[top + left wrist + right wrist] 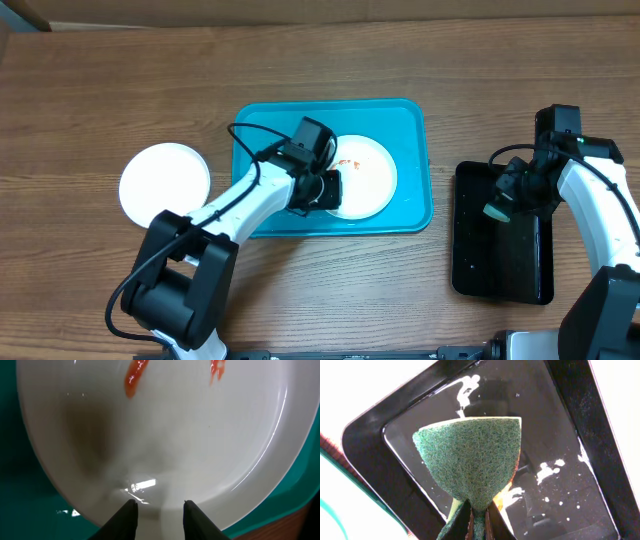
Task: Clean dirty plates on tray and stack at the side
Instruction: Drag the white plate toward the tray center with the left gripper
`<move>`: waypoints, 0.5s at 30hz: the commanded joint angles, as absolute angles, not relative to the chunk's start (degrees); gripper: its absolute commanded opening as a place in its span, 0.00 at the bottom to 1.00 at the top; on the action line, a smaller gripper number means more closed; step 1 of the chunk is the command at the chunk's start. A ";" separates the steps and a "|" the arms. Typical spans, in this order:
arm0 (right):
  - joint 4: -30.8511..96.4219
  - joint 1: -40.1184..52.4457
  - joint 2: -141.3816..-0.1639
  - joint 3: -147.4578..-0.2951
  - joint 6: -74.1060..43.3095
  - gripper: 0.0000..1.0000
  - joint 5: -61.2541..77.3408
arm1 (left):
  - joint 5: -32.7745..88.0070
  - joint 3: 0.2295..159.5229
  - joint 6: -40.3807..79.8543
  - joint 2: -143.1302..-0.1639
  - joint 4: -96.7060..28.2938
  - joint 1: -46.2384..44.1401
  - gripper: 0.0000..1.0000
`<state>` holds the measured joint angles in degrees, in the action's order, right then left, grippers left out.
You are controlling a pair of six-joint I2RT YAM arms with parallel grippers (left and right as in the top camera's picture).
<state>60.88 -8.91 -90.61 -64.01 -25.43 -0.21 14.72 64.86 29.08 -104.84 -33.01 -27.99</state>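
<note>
Plates [362,180] [165,181] 2, tray [410,125] 1, green sponge [470,460] 1

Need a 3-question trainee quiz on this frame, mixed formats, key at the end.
1. True or false: the plate in the turquoise tray has orange-red smears.
2. The right gripper is shut on: A) a green sponge; B) a plate; C) nothing.
3. Fill in: in the overhead view, the second plate lies on the table to the tray's ___.
Key: 1 true; 2 A; 3 left.
</note>
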 commanded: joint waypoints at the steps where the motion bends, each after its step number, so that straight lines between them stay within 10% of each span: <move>1: 60.80 -8.95 -90.65 -64.07 -25.08 0.04 0.08 | 11.60 64.20 31.79 -105.65 -33.63 -28.95 0.32; 15: 60.88 -8.95 -90.65 -64.07 -25.08 0.04 0.10 | 11.64 66.06 33.47 -104.79 -37.76 -28.38 0.28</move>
